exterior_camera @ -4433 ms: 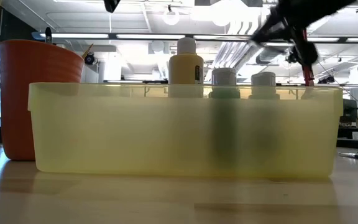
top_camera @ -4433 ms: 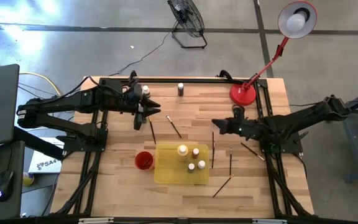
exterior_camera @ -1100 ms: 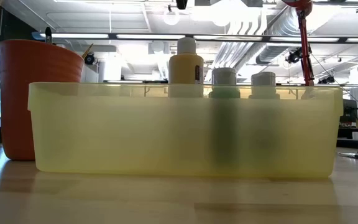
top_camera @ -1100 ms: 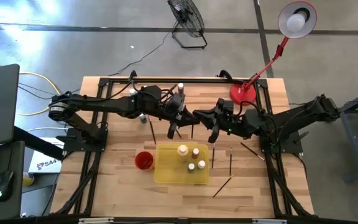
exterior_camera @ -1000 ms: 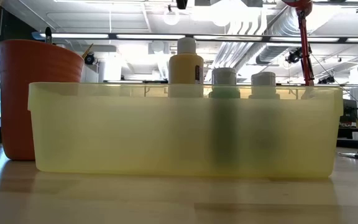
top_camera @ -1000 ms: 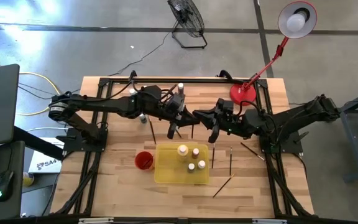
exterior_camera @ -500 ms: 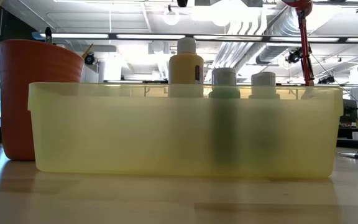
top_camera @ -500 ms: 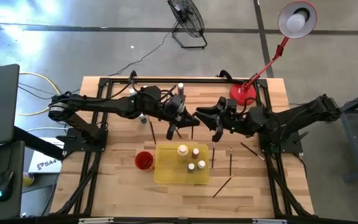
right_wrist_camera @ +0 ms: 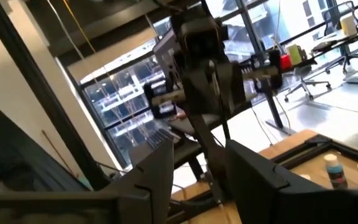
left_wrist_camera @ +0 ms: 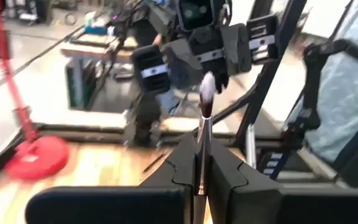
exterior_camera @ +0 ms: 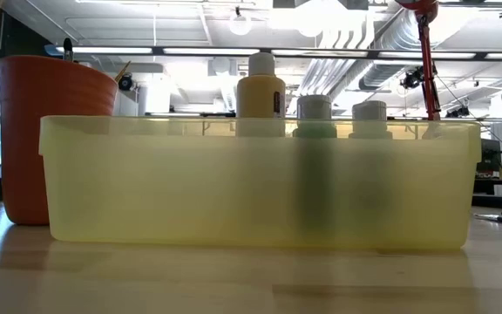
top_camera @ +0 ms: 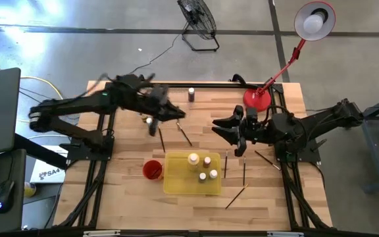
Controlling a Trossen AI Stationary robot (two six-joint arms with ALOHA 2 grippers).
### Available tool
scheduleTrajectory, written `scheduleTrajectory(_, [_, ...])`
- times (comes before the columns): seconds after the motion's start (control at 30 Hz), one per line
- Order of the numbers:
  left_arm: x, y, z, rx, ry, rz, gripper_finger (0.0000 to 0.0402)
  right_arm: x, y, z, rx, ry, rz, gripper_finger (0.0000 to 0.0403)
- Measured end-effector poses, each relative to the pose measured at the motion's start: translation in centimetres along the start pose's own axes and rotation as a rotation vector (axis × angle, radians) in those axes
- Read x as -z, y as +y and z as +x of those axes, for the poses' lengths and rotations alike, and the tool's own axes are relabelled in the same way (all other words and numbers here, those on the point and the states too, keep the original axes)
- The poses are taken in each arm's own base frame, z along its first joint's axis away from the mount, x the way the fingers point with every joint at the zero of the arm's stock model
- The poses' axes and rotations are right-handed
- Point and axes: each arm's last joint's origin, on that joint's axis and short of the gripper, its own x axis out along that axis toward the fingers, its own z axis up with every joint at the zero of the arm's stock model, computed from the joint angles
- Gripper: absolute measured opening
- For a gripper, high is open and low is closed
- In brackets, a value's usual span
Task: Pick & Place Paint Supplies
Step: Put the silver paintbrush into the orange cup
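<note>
Wooden table [top_camera: 124, 197]: left end effector [left_wrist_camera: 199, 163] clamps a paintbrush [left_wrist_camera: 204, 124]; right end effector [right_wrist_camera: 199, 167] spread, empty.

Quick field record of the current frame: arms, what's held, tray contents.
left gripper: shut on paintbrush, above table's back left
right gripper: fingers apart, nothing between them, right of centre
yellow tray: holds four paint bottles
red cup: beside tray, on its left
loose bottle: at back edge
loose brushes: right of tray

White box [top_camera: 45, 173] beside table: "SA4" legible
</note>
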Motion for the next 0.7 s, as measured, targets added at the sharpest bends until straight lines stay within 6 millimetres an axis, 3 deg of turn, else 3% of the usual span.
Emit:
scheduleTrajectory(0.23, [-1.2,-2.0,-7.0,-0.107,0.015,0.051,0.001,0.0,0.1,0.0,-0.005,0.0,0.001,0.0122])
scheduleTrajectory(0.4, [-0.9,-3.1,-11.2,-0.22,0.046,0.043,0.001,0.0,0.1,0.0,-0.001,-0.001,0.001,0.0119])
scheduleTrajectory(0.57, [0.0,-3.5,-12.8,-0.242,0.054,0.01,0.001,-0.1,-0.1,0.0,0.024,-0.013,0.0,0.0119])
scheduleTrajectory(0.7, [2.9,-2.9,-12.1,-0.238,0.072,-0.06,0.001,-0.1,-0.2,0.0,0.051,-0.024,-0.001,0.0119])
